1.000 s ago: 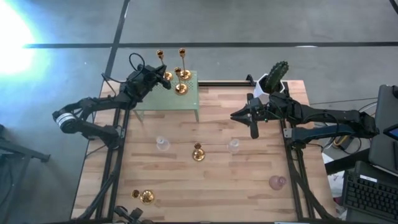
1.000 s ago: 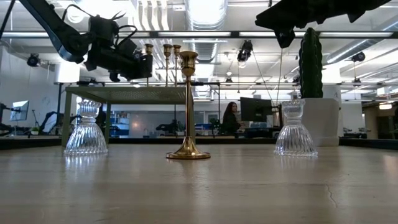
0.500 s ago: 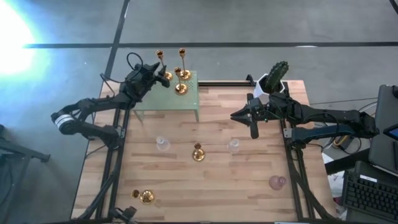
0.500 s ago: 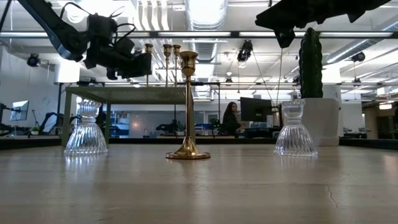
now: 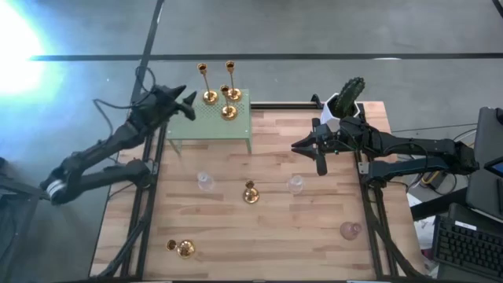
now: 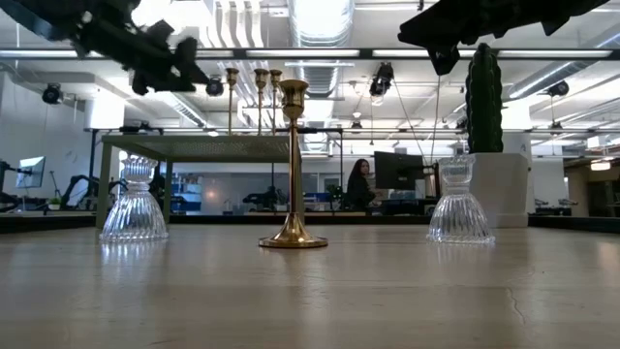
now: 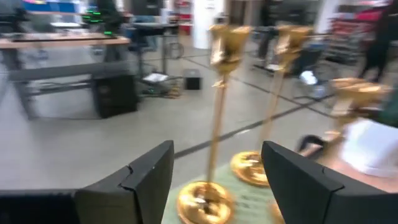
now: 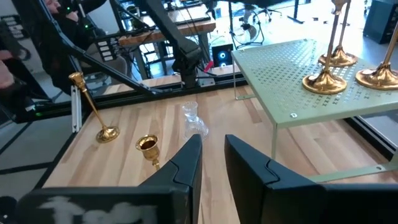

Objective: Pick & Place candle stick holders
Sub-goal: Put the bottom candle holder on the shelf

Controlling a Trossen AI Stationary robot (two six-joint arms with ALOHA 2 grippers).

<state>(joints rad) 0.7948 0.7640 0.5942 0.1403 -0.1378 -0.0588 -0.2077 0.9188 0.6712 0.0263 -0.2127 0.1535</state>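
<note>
Three gold candle stick holders (image 5: pixel 210 96) (image 5: pixel 233 93) (image 5: pixel 228 112) stand upright on their round bases on a green perforated stand (image 5: pixel 212 126) at the table's far left. My left gripper (image 5: pixel 189 101) hovers open just left of the stand. In its wrist view (image 7: pixel 217 146) the nearest gold holder (image 7: pixel 214 118) shows beyond the gap, untouched. On the wood stand two clear glass holders (image 5: pixel 205 181) (image 5: pixel 295 184), a tall gold one (image 5: pixel 251 193) and a pinkish one (image 5: pixel 350 229). Another gold one (image 5: pixel 182 248) stands upright. My right gripper (image 5: pixel 295 146) hangs above mid-table, empty, its fingers (image 8: pixel 186 165) a narrow gap apart.
A white pot with a green cactus (image 5: pixel 346 102) stands at the far right, behind my right arm. The stand's legs (image 6: pixel 103 184) rise from the table's far left. Bare wood lies along the near edge between the near-left gold holder and the pinkish one.
My left gripper has opened, let go of the gold holder at the stand's far left, and drawn back up and toward the table's left edge. That holder stays upright on the stand. My right arm has kept still.
</note>
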